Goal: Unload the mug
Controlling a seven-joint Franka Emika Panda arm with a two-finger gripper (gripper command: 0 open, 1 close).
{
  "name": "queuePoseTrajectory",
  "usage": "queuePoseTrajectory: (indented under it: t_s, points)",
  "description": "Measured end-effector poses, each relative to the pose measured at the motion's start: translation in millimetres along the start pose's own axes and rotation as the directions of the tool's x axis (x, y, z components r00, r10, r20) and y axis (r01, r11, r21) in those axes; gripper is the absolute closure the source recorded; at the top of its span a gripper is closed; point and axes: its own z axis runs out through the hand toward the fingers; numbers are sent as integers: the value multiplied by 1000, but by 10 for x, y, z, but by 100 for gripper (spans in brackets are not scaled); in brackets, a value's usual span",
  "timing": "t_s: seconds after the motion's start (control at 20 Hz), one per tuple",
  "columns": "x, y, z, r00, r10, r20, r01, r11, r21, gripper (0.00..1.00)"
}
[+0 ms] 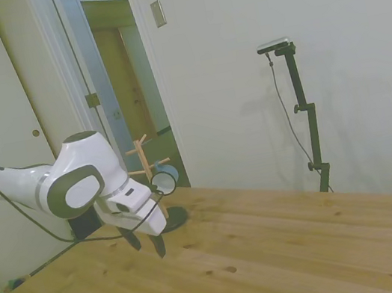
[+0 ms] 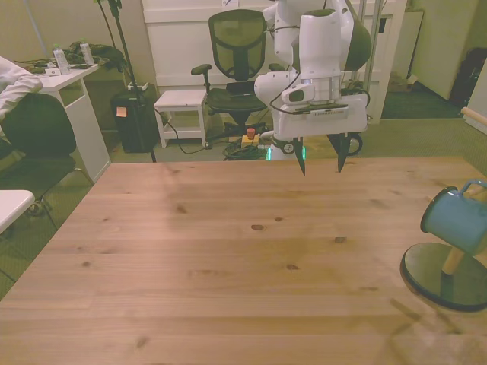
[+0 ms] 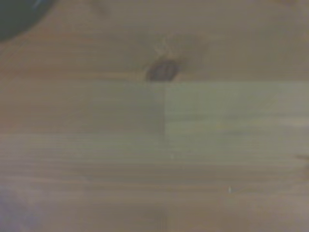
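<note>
The gripper (image 2: 320, 163) hangs above the tabletop (image 2: 228, 258) near its far edge, a little toward the front view's right of the middle; its two dark fingers (image 2: 302, 161) point down and stand well apart, so it is wide open and holds nothing; the fingertips are clear of the wood and touch no object. In the side view the gripper (image 1: 146, 244) is just beside the stand's base but apart from it.

The mug (image 2: 457, 220) is light blue with a dark rim; it hangs tilted on a peg of the wooden stand (image 2: 454, 261), which rises from a dark round base (image 2: 437, 275) close to the tabletop's edge on the front view's right, toward the near corner; the mug is well apart from the gripper. In the side view the mug (image 1: 163, 177) shows its white inside, and the wooden stand (image 1: 144, 163) carries several short pegs.

The wrist view shows only blurred wooden boards with one dark knot (image 3: 162, 71); a dark shape in one corner is too blurred to tell what it is.

Behind the tabletop a black office chair (image 2: 237, 46) stands on the floor.
</note>
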Motion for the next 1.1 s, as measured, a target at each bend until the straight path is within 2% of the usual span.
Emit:
queuePoseTrajectory:
  t_s: [0.4,0.65,1.1]
  points:
    - [342,-525,-3,998,-20,-62,25,996,87,0]
    - [417,-872,-32,993,-49,-108,65,987,149,0]
    - [444,-1287,-51,975,-121,-186,160,965,209,0]
